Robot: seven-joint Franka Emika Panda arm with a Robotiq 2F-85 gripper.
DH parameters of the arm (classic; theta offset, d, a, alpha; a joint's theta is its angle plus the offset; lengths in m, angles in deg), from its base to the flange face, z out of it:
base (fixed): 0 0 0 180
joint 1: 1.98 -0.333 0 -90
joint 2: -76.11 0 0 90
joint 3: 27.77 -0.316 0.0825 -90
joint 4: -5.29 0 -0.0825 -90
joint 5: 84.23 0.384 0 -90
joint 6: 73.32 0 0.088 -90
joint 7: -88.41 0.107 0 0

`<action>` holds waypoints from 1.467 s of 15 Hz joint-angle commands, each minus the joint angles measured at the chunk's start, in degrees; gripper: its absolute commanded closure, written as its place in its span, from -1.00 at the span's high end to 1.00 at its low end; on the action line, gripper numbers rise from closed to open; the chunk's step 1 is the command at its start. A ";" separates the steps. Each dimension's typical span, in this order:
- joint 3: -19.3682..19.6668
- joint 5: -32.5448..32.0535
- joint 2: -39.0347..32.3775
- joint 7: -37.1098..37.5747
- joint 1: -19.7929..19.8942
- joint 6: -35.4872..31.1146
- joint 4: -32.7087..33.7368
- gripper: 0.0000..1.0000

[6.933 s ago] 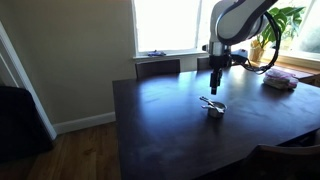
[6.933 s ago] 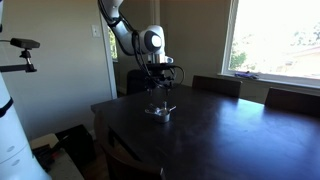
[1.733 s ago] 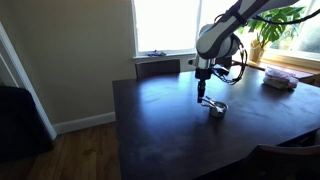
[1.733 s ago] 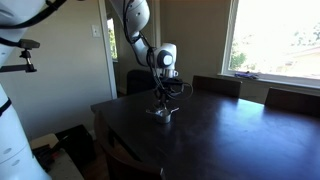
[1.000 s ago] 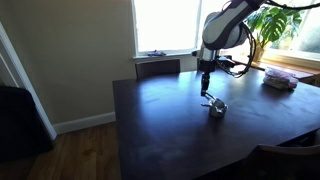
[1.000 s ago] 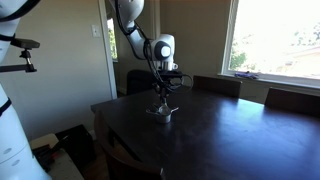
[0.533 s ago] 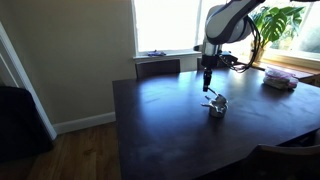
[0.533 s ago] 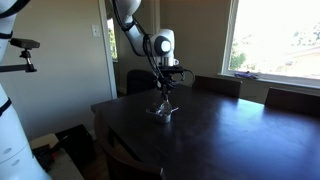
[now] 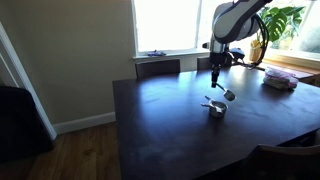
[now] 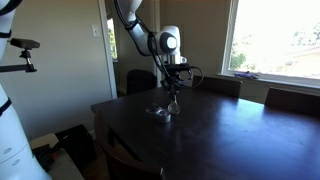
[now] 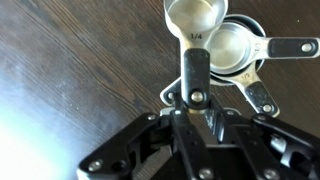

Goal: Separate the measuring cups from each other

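pinching the "1/4" measuring cup [image 11: 195, 18] by its handle, jaws tight, other cups [image 11: 240, 48] beneath

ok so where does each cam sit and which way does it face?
Exterior view: raised, off a corner of the dark wooden table, facing the bright window; the white robot arm enters top right.
Exterior view: raised beside the table, facing a plain wall, window on its right; arm enters top left.
Wrist view: straight down at the table; shows the gripper, fingers shut on a shiny silver round measuring cup by its handle.
Shared: all three show the nested silver measuring cups.
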 commanded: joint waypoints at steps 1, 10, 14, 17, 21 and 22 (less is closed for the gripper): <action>2.16 -2.06 0.42 4.63 0.11 0.21 -1.93 -0.78; 3.53 -0.53 -7.12 7.49 3.29 0.29 0.93 -0.78; 3.45 -0.45 -8.90 9.02 3.58 0.32 2.12 -0.70; 3.81 -0.85 -7.84 11.12 3.16 -0.99 1.52 0.14; 3.61 -0.56 -4.61 12.38 3.22 -2.17 -0.56 0.66; 3.33 0.15 -3.48 12.82 3.34 -1.44 -1.23 0.80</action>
